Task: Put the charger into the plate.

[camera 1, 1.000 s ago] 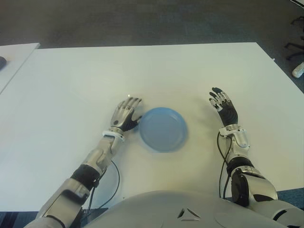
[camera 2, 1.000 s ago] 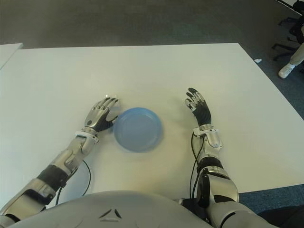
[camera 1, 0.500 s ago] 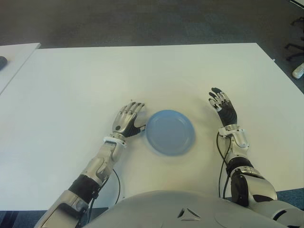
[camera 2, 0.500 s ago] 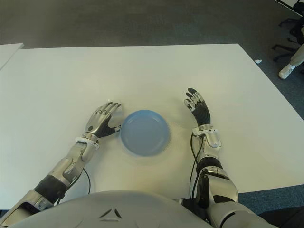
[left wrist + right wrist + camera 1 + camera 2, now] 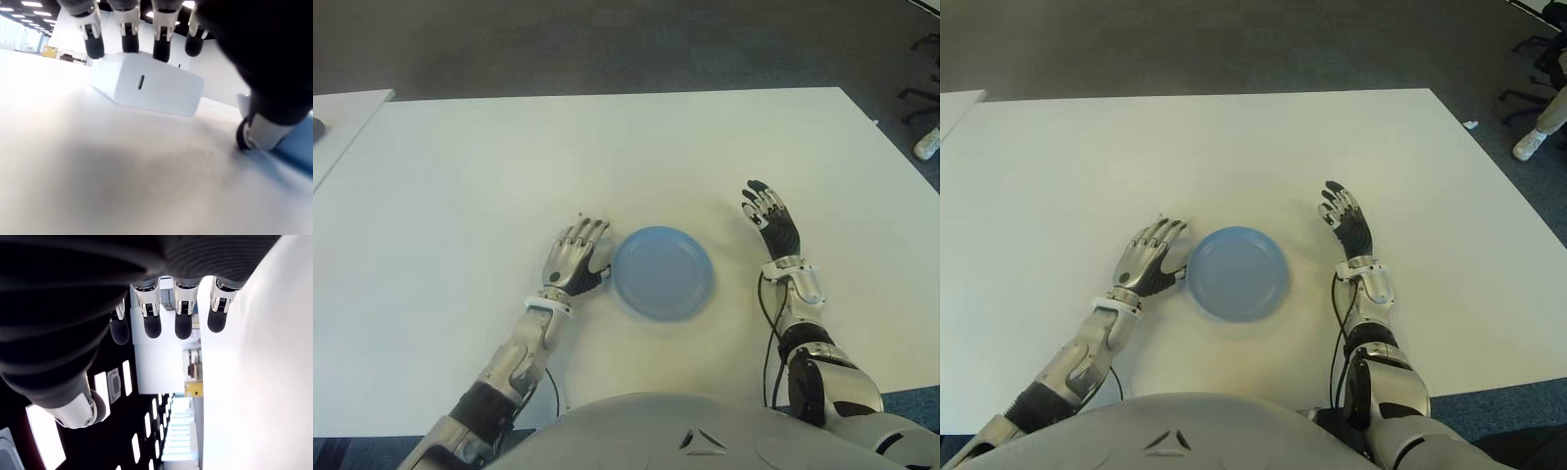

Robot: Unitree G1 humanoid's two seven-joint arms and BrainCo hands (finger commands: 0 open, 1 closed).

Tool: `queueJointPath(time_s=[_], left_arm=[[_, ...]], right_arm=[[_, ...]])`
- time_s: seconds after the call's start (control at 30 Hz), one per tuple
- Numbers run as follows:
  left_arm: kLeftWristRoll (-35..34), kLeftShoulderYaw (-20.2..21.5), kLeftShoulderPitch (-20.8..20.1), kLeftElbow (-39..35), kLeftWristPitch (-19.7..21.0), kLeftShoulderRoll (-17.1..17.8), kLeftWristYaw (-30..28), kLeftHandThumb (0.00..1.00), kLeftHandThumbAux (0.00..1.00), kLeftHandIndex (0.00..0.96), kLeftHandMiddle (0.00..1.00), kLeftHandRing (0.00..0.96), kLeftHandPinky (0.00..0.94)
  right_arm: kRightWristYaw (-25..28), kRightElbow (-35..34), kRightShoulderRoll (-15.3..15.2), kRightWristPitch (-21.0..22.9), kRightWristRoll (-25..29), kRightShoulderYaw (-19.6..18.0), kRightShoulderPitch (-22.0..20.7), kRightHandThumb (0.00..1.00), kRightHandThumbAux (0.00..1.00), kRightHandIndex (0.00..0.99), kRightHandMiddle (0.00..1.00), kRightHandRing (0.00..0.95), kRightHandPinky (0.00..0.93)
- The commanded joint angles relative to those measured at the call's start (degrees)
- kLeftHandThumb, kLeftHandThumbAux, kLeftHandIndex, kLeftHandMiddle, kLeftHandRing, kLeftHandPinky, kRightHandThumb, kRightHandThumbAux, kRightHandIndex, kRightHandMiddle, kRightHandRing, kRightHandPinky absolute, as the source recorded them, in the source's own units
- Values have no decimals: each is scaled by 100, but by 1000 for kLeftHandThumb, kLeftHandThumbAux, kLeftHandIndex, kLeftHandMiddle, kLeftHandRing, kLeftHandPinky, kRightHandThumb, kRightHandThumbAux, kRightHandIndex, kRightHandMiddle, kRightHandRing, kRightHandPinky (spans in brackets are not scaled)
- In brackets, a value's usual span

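Observation:
The white charger (image 5: 146,88) lies on the table under my left hand's fingertips (image 5: 161,49) in the left wrist view; the fingers are stretched over its top, not closed around it. In the eye views the hand hides it. My left hand (image 5: 590,247) lies just left of the blue plate (image 5: 663,274), with its thumb (image 5: 259,132) down next to the plate's rim. The plate holds nothing. My right hand (image 5: 766,211) is open, fingers spread, to the right of the plate.
The white table (image 5: 607,147) stretches wide on all sides. A second table edge (image 5: 342,117) shows at far left. A cable (image 5: 553,377) hangs by my left forearm. A shoe (image 5: 928,145) is on the floor at far right.
My left hand has drawn back toward my body by a little. The plate has shifted slightly to the right. The right hand has stayed still.

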Motion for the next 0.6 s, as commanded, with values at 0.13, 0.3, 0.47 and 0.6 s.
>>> queueJointPath(time_s=[0.13,0.3,0.47,0.6], left_arm=[[225,-112,294,-93,309,-97,-284,0,554,72,103,79,81],[265,-123,329,-81,352,-165,-272,0,549,68,101,81,91],[264,-120,342,-67,355,-198,-266,0,546,64,99,79,87],[250,-115,364,-57,338,-223,-244,0,554,63,98,77,82]], right_arm=[[-59,334,383,167,-18,42,408,248,666,121,101,80,65],[-75,342,391,170,-30,45,397,248,666,121,101,80,65],[-88,344,398,170,-38,50,392,248,666,121,101,80,65],[-94,345,402,168,-41,53,391,248,666,121,101,80,65]])
